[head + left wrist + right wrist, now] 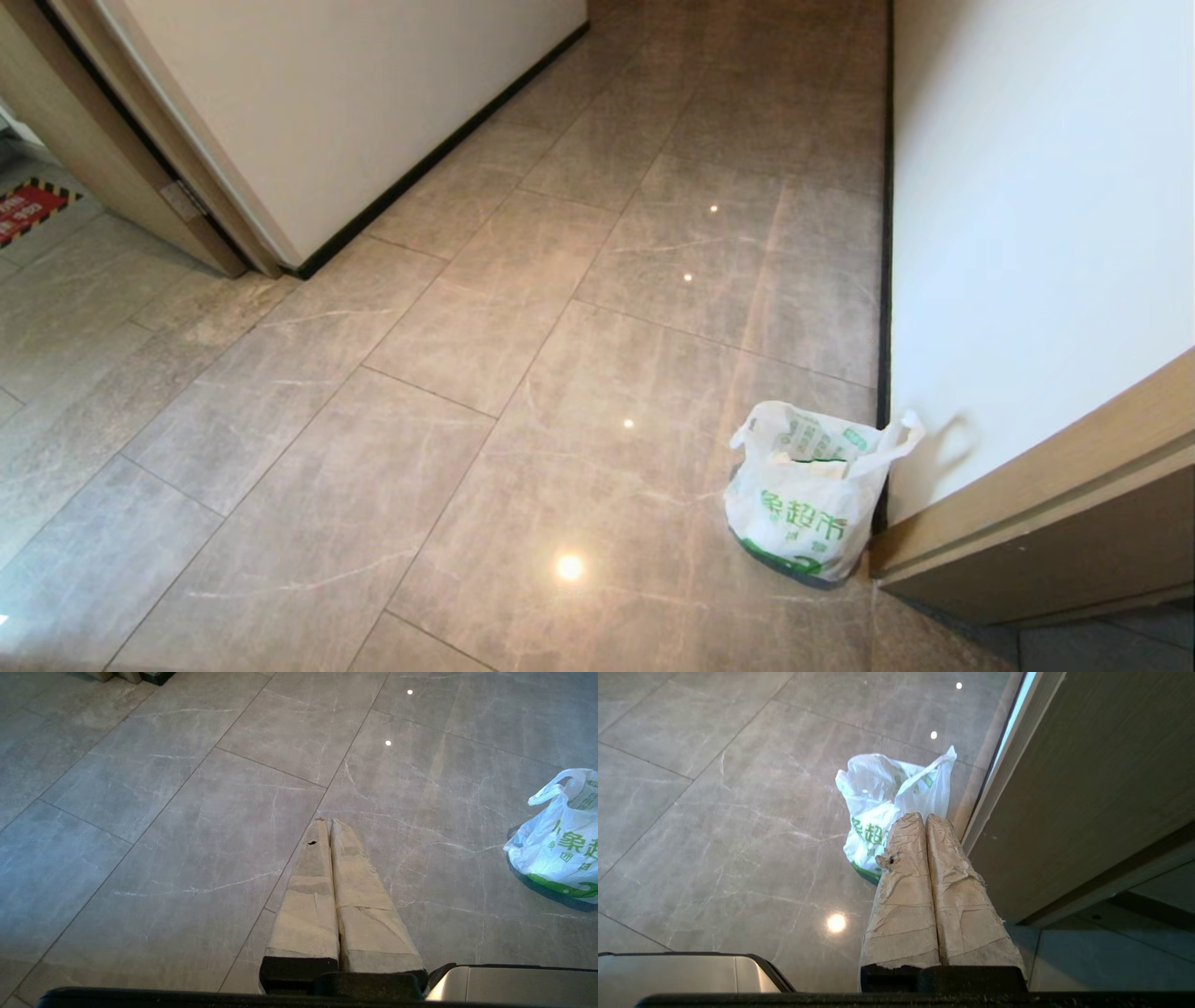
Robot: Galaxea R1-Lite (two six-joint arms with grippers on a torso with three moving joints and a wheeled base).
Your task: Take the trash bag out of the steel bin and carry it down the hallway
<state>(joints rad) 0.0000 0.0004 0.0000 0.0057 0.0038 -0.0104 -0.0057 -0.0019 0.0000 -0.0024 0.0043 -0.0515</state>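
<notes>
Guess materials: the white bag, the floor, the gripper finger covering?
Trash bag: thin plastic film, probably; translucent, crinkled, printed green. Hallway floor: polished marble-look tile; grout lines, veining, mirror-like light spots. Left gripper and right gripper fingers: wrapped in beige tape, likely paper or cloth; wrinkled, frayed, matte.

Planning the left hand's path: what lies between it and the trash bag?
Only bare floor tile, as the left wrist view shows, separates the shut left hand from the trash bag.

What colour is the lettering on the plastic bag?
Green, on the thin white plastic shopping bag; clearest in the head view.
</notes>
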